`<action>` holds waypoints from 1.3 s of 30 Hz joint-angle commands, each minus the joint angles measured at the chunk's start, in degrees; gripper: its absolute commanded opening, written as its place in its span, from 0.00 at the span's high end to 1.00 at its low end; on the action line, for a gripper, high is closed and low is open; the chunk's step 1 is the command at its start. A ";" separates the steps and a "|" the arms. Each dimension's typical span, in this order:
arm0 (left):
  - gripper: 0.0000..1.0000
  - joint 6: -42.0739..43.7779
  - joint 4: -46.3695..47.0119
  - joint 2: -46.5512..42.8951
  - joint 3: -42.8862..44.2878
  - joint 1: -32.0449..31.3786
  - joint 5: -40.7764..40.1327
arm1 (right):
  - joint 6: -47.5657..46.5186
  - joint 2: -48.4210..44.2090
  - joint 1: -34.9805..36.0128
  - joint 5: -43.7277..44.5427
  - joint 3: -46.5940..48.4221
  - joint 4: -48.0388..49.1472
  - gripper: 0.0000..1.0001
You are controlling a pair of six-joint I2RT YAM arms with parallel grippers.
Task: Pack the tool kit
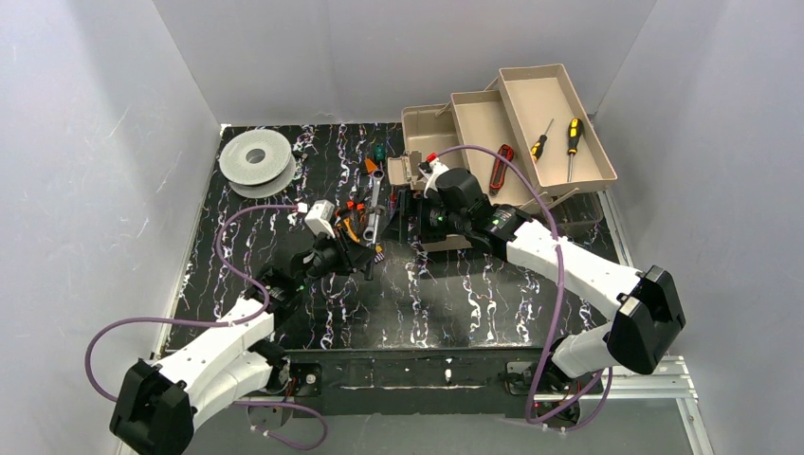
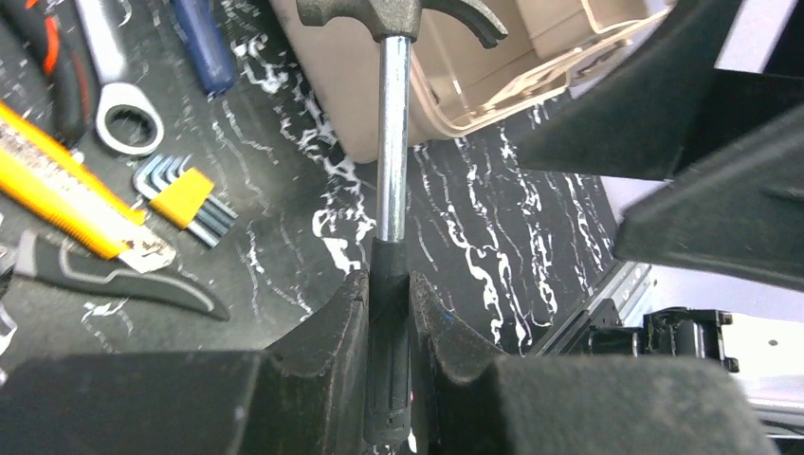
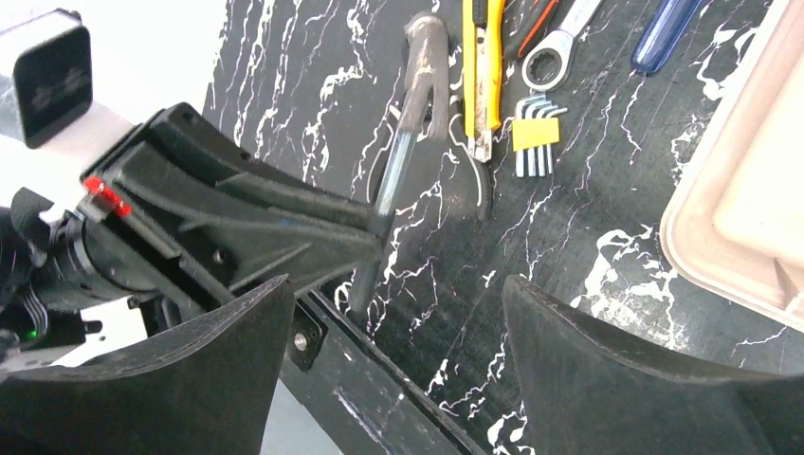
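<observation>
The tan toolbox (image 1: 531,114) stands open at the back right, its tiered trays fanned out; its corner (image 3: 749,209) and wall (image 2: 332,76) show in both wrist views. My left gripper (image 2: 389,284) (image 1: 362,254) is shut on the black grip of a steel-shafted hammer (image 2: 392,142) (image 3: 412,123), whose head points toward the box. My right gripper (image 3: 393,379) (image 1: 414,216) hangs open just right of it, nothing between its fingers (image 3: 616,379). On the mat lie a silver wrench (image 2: 123,114), a yellow utility knife (image 2: 66,190), hex keys (image 2: 185,194), pliers (image 2: 123,280) and a blue screwdriver (image 2: 204,47).
Two yellow-and-black screwdrivers (image 1: 559,142) lie in the top tray and a red-handled tool (image 1: 500,169) in the middle one. A grey-white spool (image 1: 256,161) sits at the back left. White walls close in the mat on three sides.
</observation>
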 commanded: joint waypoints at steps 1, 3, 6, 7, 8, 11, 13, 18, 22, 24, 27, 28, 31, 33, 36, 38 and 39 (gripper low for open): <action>1.00 2.31 6.78 -0.76 1.21 -3.08 -0.51 | 3.83 -1.45 0.33 2.97 0.27 4.42 0.13; 1.00 3.61 7.36 -0.73 1.52 -4.48 0.06 | 4.60 -1.39 0.31 3.88 0.38 4.57 0.14; 1.00 5.10 7.98 -1.35 1.63 -6.58 -0.01 | 5.38 -1.41 0.33 4.55 0.38 5.07 0.16; 1.00 5.60 7.93 -1.63 1.61 -7.27 -0.10 | 5.78 -1.41 0.33 4.74 0.39 5.12 0.18; 1.00 6.15 8.07 -2.08 1.74 -7.86 -0.12 | 6.00 -1.41 0.33 4.96 0.38 5.16 0.19; 1.00 7.96 7.76 -2.92 2.00 -9.62 -0.25 | 6.74 -1.80 0.33 6.34 0.09 5.05 0.23; 1.00 9.10 6.62 -3.21 2.55 -10.44 -0.47 | 6.75 -2.08 0.33 7.13 0.01 4.81 0.28; 1.00 11.10 6.10 -4.08 2.62 -11.84 -0.15 | 6.78 -2.46 0.29 8.34 0.11 3.98 0.50; 0.96 11.65 6.25 -4.24 2.56 -12.39 -0.11 | 6.35 -2.96 0.33 10.58 0.03 3.71 0.92; 0.64 11.18 6.02 -4.12 2.49 -12.46 -1.19 | 5.63 -3.28 0.33 11.34 0.07 3.53 0.97; 0.27 10.18 5.34 -4.50 2.00 -12.43 -4.15 | 2.72 -3.69 0.33 14.17 1.28 2.42 0.98; 0.20 9.98 4.82 -4.86 1.76 -12.43 -5.48 | 1.17 -3.71 0.26 15.58 2.30 1.61 0.99; 0.10 9.50 2.97 -6.48 0.86 -12.41 -8.97 | -4.58 -3.52 -0.05 22.08 6.33 -3.14 0.99; 0.09 9.59 0.80 -7.74 0.71 -12.44 -11.17 | -9.38 -3.65 -0.72 26.17 8.71 -4.61 0.99; 0.09 10.12 -1.18 -8.60 0.18 -12.41 -13.82 | -16.66 -3.12 -3.00 33.20 13.31 -7.84 0.99; 0.09 10.42 -1.45 -8.42 0.02 -12.43 -14.17 | -20.88 -1.84 -5.54 36.00 17.28 -10.42 0.99; 0.09 10.46 -1.47 -8.09 0.00 -12.43 -14.07 | -22.62 -0.97 -6.95 36.78 19.34 -11.96 0.99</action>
